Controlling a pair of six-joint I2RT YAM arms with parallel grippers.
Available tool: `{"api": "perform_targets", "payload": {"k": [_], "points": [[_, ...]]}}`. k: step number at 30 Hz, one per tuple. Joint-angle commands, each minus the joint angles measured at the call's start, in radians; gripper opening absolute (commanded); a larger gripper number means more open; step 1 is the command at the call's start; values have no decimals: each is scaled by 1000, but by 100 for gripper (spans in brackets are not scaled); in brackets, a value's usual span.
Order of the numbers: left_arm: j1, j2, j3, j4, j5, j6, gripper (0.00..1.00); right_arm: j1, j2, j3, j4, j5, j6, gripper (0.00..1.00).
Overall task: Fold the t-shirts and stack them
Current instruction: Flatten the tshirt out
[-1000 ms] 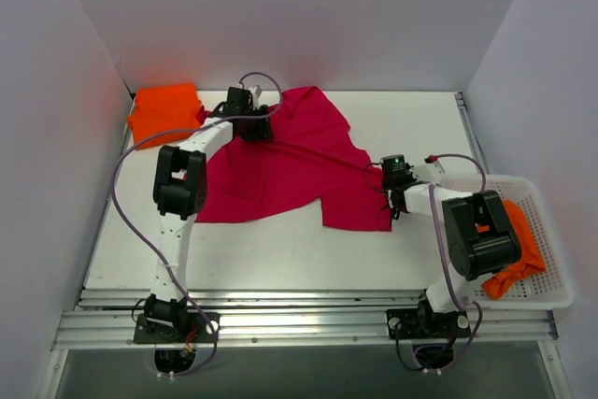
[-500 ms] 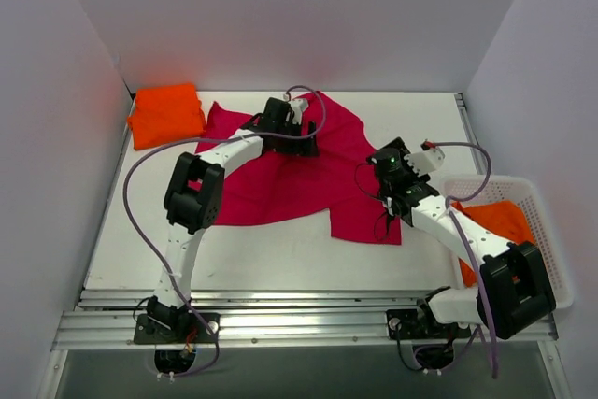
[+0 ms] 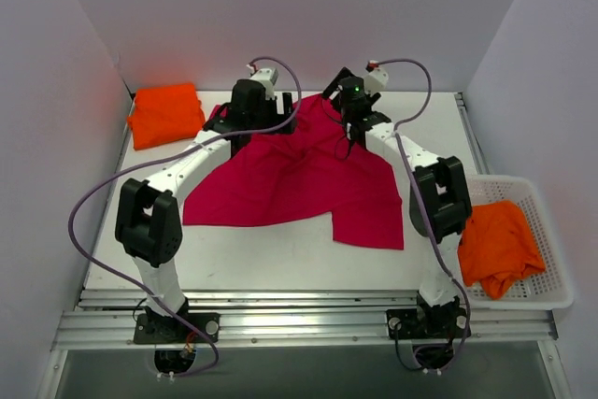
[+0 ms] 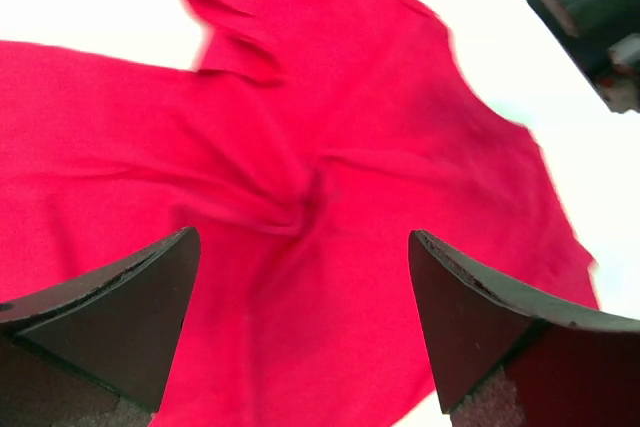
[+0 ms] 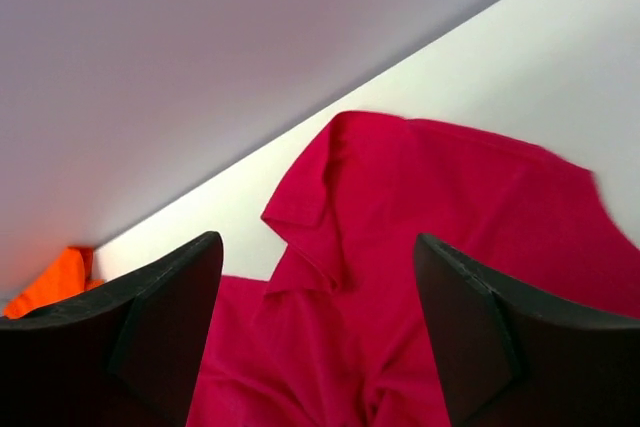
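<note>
Shirt (image 3: 290, 184): soft, limp, likely light; best pinched at far corners.
Jaws: both pairs spread, empty.

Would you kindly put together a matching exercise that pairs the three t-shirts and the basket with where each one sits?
Things:
1. crimson t-shirt
2. folded orange t-shirt
3. crumpled orange t-shirt
4. white basket

Places:
A. inside the basket
B. far left corner of the table
C. right edge of the table, towards the near side
D. spread across the middle of the table

Pairs: 1-D; 2-B; 3-A; 4-C
</note>
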State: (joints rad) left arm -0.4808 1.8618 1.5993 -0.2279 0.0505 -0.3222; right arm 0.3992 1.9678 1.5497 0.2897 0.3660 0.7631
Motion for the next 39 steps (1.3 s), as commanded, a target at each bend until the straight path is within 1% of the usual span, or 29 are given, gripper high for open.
{"api": "perform_targets", "payload": {"k": [1,2,3,4,5,6,7,11,12,16,19,21,24,25,28,29,32,34,35,36,39], "points": [[66,-38,-42,-47,-163,-17,94,-20,133,147,29,-178,-88,71],[83,-39,-58,-41,-137,-44,94,-34,205,179,48,-218,-90,62],[97,-39,-76,-19,-124,-54,94,-42,242,237,55,-251,-78,54],[123,-38,-110,-7,-115,-63,94,-48,306,263,63,-298,-73,48],[134,-36,-125,4,-106,-77,94,-56,336,291,65,-312,-70,40],[143,-33,-139,24,-103,-80,94,-65,368,352,63,-324,-70,38],[151,-26,-150,30,-100,-80,95,-69,426,380,60,-334,-76,37],[188,3,-177,39,-107,-94,96,-98,548,513,13,-369,-64,31],[194,11,-183,50,-109,-97,96,-108,565,524,16,-401,-59,30],[215,39,-197,71,-104,-107,96,-140,591,510,25,-394,-38,29],[228,59,-199,79,-109,-112,97,-169,563,425,55,-375,-18,27],[234,65,-205,90,-116,-118,98,-190,542,330,91,-369,13,26],[245,80,-216,107,-118,-124,98,-227,500,213,134,-326,51,25],[251,88,-216,110,-120,-124,98,-235,488,198,132,-303,56,25],[260,103,-216,117,-121,-132,98,-253,468,165,91,-257,65,24],[265,108,-216,124,-120,-136,98,-257,462,162,44,-209,70,24],[271,122,-219,133,-120,-146,99,-273,434,119,34,-168,84,24],[271,128,-226,139,-127,-150,99,-280,424,121,14,-142,82,24],[271,128,-237,145,-129,-156,99,-280,422,127,-38,-86,84,25],[271,128,-243,148,-138,-159,99,-283,416,130,-53,-66,87,25],[271,108,-280,157,-161,-182,100,-289,402,119,-66,-29,88,26]]}}
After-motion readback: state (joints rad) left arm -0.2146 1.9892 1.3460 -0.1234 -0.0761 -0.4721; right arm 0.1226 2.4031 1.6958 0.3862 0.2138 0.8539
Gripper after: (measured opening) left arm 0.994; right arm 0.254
